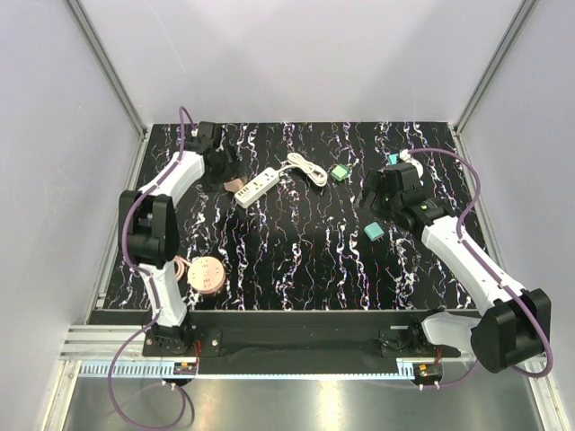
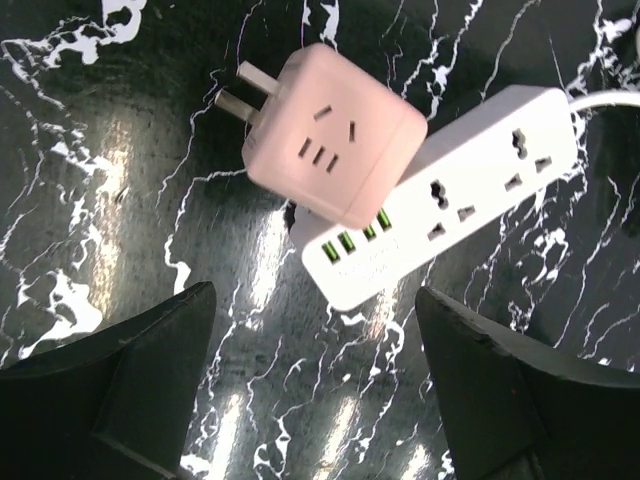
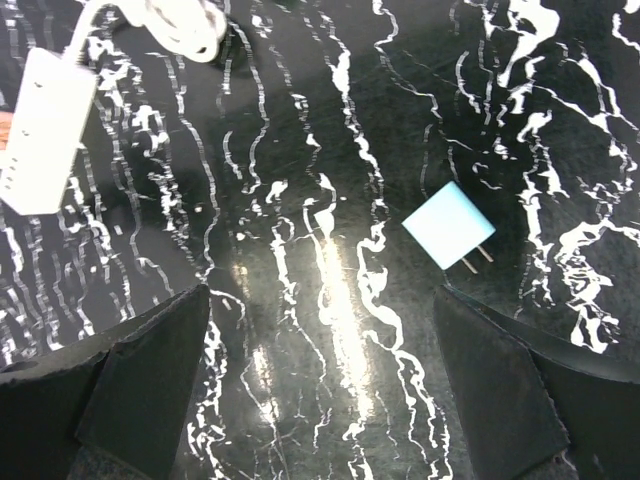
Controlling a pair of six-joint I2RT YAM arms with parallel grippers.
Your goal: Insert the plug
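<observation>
At the tabletop's [image 1: 296, 251] far left corner, the left arm [image 1: 171, 184] stretches forward, its left tool [image 2: 312, 310] spread. Just ahead of the fingers lies the pink plug [image 2: 335, 135], 2 prongs bare, beside the power strip's [image 2: 450, 200] end; contact unclear. The right tool [image 3: 320, 300] is spread near a blue plug [image 3: 448, 224].

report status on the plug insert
Left pincer and right pincer open, empty. Pink plug uninserted, resting beside end of power strip. Nothing blocking.
</observation>
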